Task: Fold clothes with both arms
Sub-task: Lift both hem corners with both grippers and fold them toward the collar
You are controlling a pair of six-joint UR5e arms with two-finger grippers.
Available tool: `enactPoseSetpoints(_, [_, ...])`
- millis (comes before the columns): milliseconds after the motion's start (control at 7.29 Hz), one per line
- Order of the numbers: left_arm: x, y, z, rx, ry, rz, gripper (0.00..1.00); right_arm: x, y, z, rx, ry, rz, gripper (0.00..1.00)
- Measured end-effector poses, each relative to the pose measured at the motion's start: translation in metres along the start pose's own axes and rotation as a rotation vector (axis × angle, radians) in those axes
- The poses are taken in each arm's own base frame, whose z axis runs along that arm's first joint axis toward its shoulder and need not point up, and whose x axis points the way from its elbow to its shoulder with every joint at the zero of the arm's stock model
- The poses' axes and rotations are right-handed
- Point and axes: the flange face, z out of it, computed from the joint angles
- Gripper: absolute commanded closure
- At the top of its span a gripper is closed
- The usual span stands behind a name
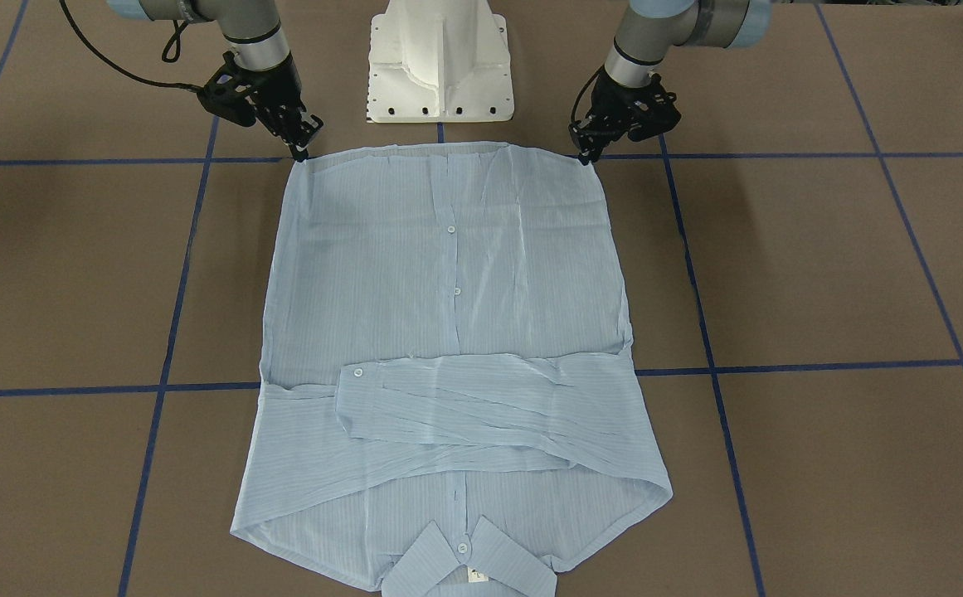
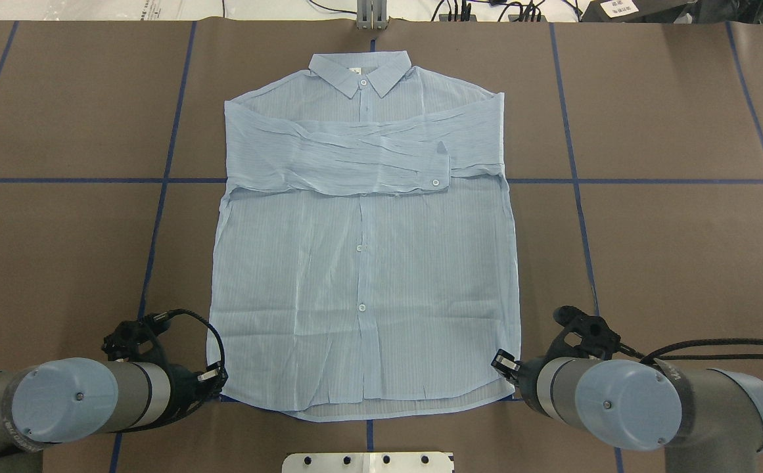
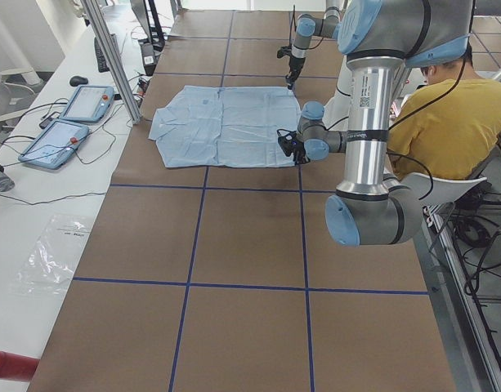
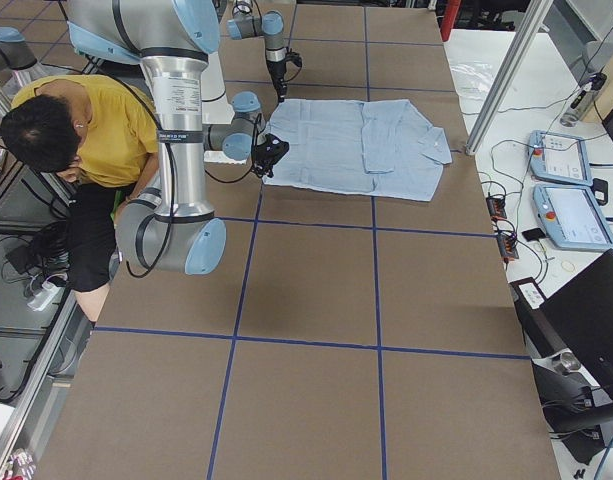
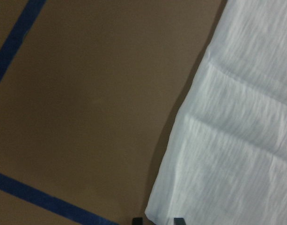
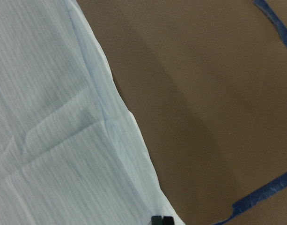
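The pale blue striped shirt (image 1: 448, 290) lies flat on the brown table, buttons up. Its collar (image 2: 360, 71) is on the far side from me and both sleeves are folded across the chest. My left gripper (image 2: 218, 381) is low at the near left hem corner. In the left wrist view (image 5: 158, 220) its fingertips stand apart with the cloth corner between them. My right gripper (image 2: 503, 361) is at the near right hem corner. In the right wrist view (image 6: 162, 220) its fingertips are together on the hem edge. In the front-facing view the left gripper (image 1: 587, 156) and the right gripper (image 1: 303, 152) both touch the hem line.
The white pedestal base (image 1: 440, 66) stands just behind the hem. Blue tape lines (image 2: 158, 180) cross the brown table. A person in a yellow shirt (image 3: 430, 114) sits behind the robot. Control tablets (image 3: 78, 106) lie on the side bench.
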Motion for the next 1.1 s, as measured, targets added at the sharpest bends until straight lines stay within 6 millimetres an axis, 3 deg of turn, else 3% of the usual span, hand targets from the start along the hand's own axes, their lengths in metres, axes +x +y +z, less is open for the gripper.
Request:
enactPoseSetpoints(549, [0.005, 0.003, -0.011, -0.01, 0.021, 0.003, 1.0, 0.0, -0.001, -0.006, -0.003, -0.008, 0.003, 1.0])
enactPoseSetpoints(823, [0.013, 0.009, -0.036, -0.032, 0.056, -0.013, 1.0, 0.009, 0.003, -0.025, -0.02, -0.02, 0.0, 1.0])
enactPoseSetpoints(1098, [0.021, 0.02, -0.078, -0.065, 0.055, -0.028, 1.0, 0.024, 0.007, -0.055, -0.049, -0.034, -0.001, 1.0])
